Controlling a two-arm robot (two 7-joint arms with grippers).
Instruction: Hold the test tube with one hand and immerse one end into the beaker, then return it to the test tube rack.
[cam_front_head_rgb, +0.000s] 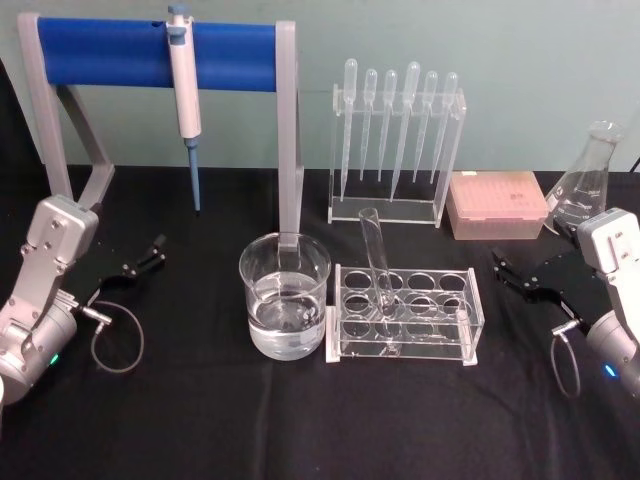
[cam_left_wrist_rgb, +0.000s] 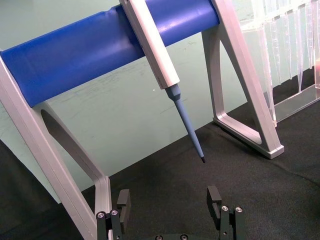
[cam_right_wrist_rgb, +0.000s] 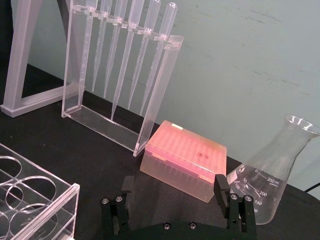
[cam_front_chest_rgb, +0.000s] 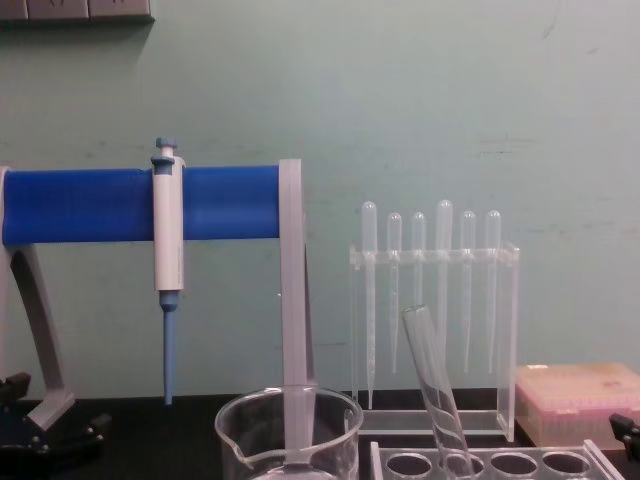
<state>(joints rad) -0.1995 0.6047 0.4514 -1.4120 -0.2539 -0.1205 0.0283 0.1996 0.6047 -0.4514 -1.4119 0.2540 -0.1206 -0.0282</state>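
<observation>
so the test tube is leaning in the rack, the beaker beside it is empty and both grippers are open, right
Not quite: the head view shows the beaker holds clear liquid. The test tube does lean in the rack, with the left gripper and right gripper open.

The beaker (cam_front_head_rgb: 285, 300) stands mid-bench (cam_front_head_rgb: 200, 420), with the test tube rack (cam_front_head_rgb: 440, 347) just to its right. The test tube (cam_front_head_rgb: 377, 255) sits in a hole toward the rack's left end, leaning back and slightly left. Behind the beaker rises the right post of the pipettor stand (cam_front_head_rgb: 288, 130), which spans the back left. The pipettor (cam_front_head_rgb: 184, 90) hangs from its bar. Behind the rack stands the pipette holder (cam_front_head_rgb: 395, 205); right of that are the tip box (cam_front_head_rgb: 497, 205) and then the flask (cam_front_head_rgb: 585, 185). The left tool (cam_front_head_rgb: 152, 252) rests at the bench's left side, well apart from the beaker. The right tool (cam_front_head_rgb: 503, 268) sits right of the rack, before the flask.
</observation>
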